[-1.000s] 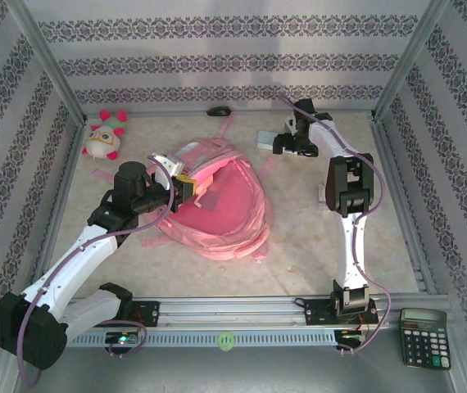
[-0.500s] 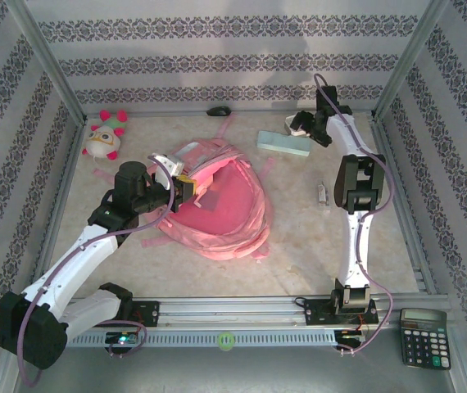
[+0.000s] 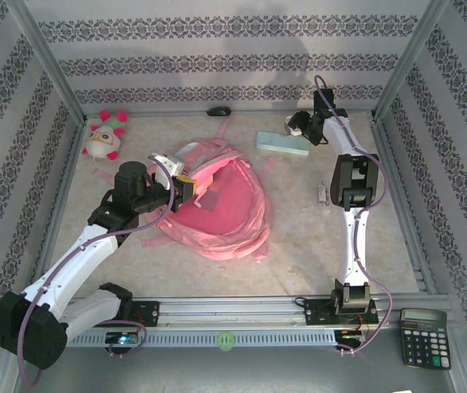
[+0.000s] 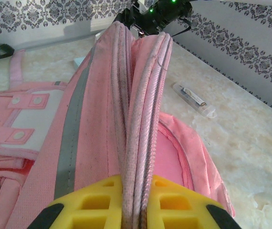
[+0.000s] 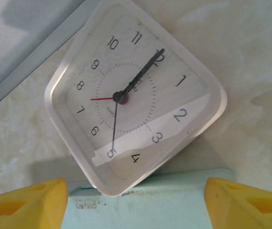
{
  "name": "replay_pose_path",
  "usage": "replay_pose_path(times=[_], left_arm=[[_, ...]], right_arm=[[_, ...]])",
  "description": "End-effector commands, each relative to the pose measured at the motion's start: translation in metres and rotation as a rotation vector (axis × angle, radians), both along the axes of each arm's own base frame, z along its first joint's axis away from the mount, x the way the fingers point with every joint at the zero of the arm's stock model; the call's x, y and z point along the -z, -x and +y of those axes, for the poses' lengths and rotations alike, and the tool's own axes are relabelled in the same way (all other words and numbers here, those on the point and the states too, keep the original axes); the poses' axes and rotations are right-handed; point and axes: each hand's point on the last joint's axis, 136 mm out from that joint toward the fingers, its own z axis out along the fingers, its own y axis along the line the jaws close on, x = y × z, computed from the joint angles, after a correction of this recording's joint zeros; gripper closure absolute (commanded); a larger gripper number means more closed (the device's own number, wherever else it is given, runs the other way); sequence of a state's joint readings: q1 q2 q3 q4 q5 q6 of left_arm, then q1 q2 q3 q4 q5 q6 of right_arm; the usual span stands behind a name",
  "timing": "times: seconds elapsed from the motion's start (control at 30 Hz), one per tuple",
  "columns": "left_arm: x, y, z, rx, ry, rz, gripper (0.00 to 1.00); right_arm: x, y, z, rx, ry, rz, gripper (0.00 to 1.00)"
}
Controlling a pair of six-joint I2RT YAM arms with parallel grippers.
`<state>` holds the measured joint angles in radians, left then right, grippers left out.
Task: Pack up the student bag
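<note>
Your right arm has swung off the pale blue case (image 3: 283,143) toward the back right of the table (image 3: 299,237).

Top view: the student bag (image 3: 225,209) lies mid-table, with the left tool (image 3: 186,188) at its raised rim.

Left wrist: you see the tool pinched tight on that pink rim.

Right wrist: the right tool (image 5: 136,200) stands wide, with a white clock (image 5: 131,100) beyond its fingertips, just beside the case.

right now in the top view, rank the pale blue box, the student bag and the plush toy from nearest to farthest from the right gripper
Measured from the right gripper, at the back right:
1. pale blue box, just to its left.
2. student bag, in the middle, toward the arm bases.
3. plush toy, in the back left corner.
</note>
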<state>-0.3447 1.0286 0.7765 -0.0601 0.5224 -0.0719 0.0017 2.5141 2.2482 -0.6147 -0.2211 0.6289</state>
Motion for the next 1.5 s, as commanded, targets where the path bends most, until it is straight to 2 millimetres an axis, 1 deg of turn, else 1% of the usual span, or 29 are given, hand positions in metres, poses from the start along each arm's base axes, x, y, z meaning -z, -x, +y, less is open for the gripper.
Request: replay_pose_path(times=[0.0, 0.03, 0.13, 0.2, 0.3, 0.33, 0.4, 0.47, 0.5, 0.57, 0.63, 0.77, 0.87, 0.93, 1.07, 1.13, 1.23, 1.3, 1.43, 1.47], left_arm=[[-0.031, -0.008, -0.001, 0.002, 0.031, -0.103, 1.00], [-0.031, -0.008, -0.001, 0.000, 0.032, -0.103, 1.00], [-0.030, -0.008, -0.002, 0.008, 0.034, -0.101, 1.00], [-0.031, -0.007, -0.003, 0.014, 0.033, -0.100, 1.00], [-0.031, -0.006, -0.003, 0.018, 0.033, -0.096, 1.00], [-0.030, -0.006, -0.003, 0.021, 0.032, -0.097, 1.00], [-0.031, -0.005, -0.004, 0.022, 0.033, -0.095, 1.00], [-0.031, -0.005, -0.004, 0.026, 0.033, -0.093, 1.00], [-0.031, -0.004, -0.004, 0.027, 0.032, -0.093, 1.00], [-0.031, -0.005, -0.003, 0.024, 0.030, -0.097, 1.00], [-0.031, -0.005, -0.003, 0.024, 0.026, -0.097, 1.00], [-0.032, -0.005, -0.002, 0.016, 0.028, -0.100, 1.00], [-0.033, -0.006, -0.002, 0.011, 0.028, -0.102, 1.00], [-0.034, -0.006, -0.001, 0.008, 0.023, -0.103, 1.00], [-0.033, -0.007, -0.001, 0.008, 0.020, -0.101, 1.00], [-0.033, -0.007, -0.001, 0.003, 0.022, -0.099, 1.00], [-0.034, -0.007, 0.000, 0.000, 0.025, -0.100, 1.00], [-0.034, -0.006, 0.000, -0.001, 0.021, -0.099, 1.00], [-0.032, -0.004, 0.002, 0.001, 0.006, -0.098, 1.00], [-0.032, -0.004, 0.001, 0.003, 0.006, -0.098, 1.00]], right_arm=[[0.011, 0.019, 0.012, -0.049, -0.026, 0.054, 0.24], [0.009, 0.026, 0.016, -0.060, -0.023, 0.054, 0.24], [0.010, 0.054, 0.027, -0.084, -0.021, 0.079, 0.24], [0.014, 0.075, 0.035, -0.098, -0.030, 0.105, 0.24], [0.016, 0.103, 0.052, -0.149, -0.040, 0.126, 0.25], [0.014, 0.110, 0.057, -0.173, -0.029, 0.128, 0.24], [0.003, 0.122, 0.058, -0.222, 0.042, 0.117, 0.21], [-0.009, 0.127, 0.052, -0.281, 0.152, 0.107, 0.13], [-0.015, 0.127, 0.048, -0.319, 0.217, 0.105, 0.08], [-0.019, 0.125, 0.041, -0.383, 0.325, 0.122, 0.05], [-0.013, 0.121, 0.038, -0.437, 0.391, 0.163, 0.05], [-0.001, 0.110, 0.039, -0.503, 0.483, 0.198, 0.04], [0.007, 0.098, 0.039, -0.501, 0.463, 0.209, 0.05], [0.007, 0.088, 0.038, -0.493, 0.467, 0.209, 0.05], [0.005, 0.076, 0.049, -0.500, 0.406, 0.207, 0.08], [0.012, 0.076, 0.054, -0.494, 0.373, 0.236, 0.08], [0.027, 0.080, 0.054, -0.461, 0.345, 0.291, 0.09], [0.034, 0.083, 0.052, -0.447, 0.345, 0.314, 0.11], [0.038, 0.084, 0.056, -0.445, 0.327, 0.318, 0.23], [0.038, 0.084, 0.057, -0.446, 0.326, 0.321, 0.24]])
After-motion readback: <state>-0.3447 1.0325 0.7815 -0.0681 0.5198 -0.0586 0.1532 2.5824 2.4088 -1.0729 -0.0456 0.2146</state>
